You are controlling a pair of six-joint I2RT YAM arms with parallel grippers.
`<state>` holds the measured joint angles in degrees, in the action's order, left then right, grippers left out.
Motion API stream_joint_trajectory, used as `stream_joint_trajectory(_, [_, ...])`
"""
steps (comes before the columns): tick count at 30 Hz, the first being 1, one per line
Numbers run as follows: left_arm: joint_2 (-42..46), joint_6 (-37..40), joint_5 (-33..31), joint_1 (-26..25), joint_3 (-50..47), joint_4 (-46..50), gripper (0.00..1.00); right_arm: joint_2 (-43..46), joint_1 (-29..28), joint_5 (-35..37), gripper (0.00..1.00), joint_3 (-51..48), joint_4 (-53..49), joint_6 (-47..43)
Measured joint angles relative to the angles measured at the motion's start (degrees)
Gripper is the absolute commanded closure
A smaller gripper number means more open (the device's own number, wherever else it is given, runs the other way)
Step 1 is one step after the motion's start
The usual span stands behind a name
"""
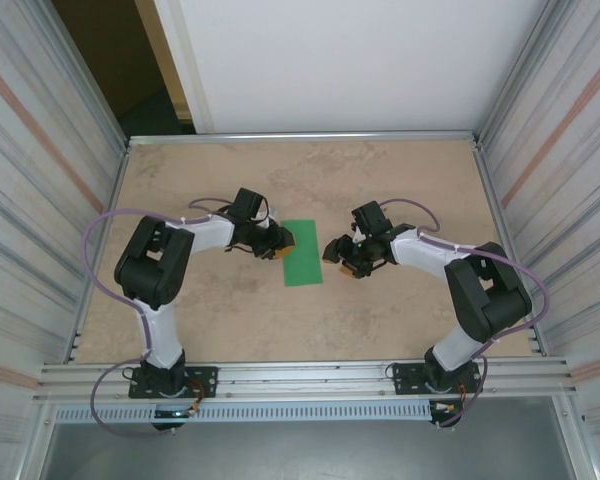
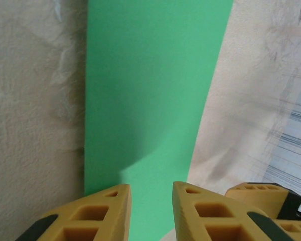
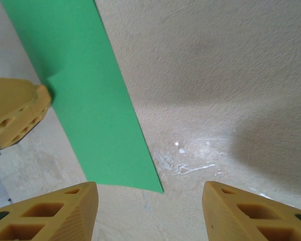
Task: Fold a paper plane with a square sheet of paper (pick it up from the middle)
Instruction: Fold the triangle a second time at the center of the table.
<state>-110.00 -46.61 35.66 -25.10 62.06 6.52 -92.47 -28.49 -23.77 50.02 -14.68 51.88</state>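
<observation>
The green sheet of paper (image 1: 303,252) lies flat on the table's middle as a rectangle, longer than wide. My left gripper (image 1: 283,240) sits low at its left edge. In the left wrist view its yellow fingers (image 2: 110,211) stand a narrow gap apart over the paper (image 2: 150,85), with nothing pinched between them. My right gripper (image 1: 340,255) hovers just right of the sheet, open wide over bare table (image 3: 150,193), beside the paper's near corner (image 3: 90,100). A paper plane is out of view.
The tan tabletop (image 1: 400,180) is fenced by corrugated metal walls (image 1: 550,150) left and right and a white wall behind. A left fingertip (image 3: 15,110) touches the sheet's far edge in the right wrist view. White scuff marks (image 3: 190,168) lie by the corner.
</observation>
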Motion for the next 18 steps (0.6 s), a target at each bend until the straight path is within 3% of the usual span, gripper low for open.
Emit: stream_joint_trajectory(18, [-1.9, -2.2, -1.0, 0.0, 2.0, 4.2, 0.71, -2.2, -3.4, -3.3, 0.52, 0.0, -0.3, 0.0])
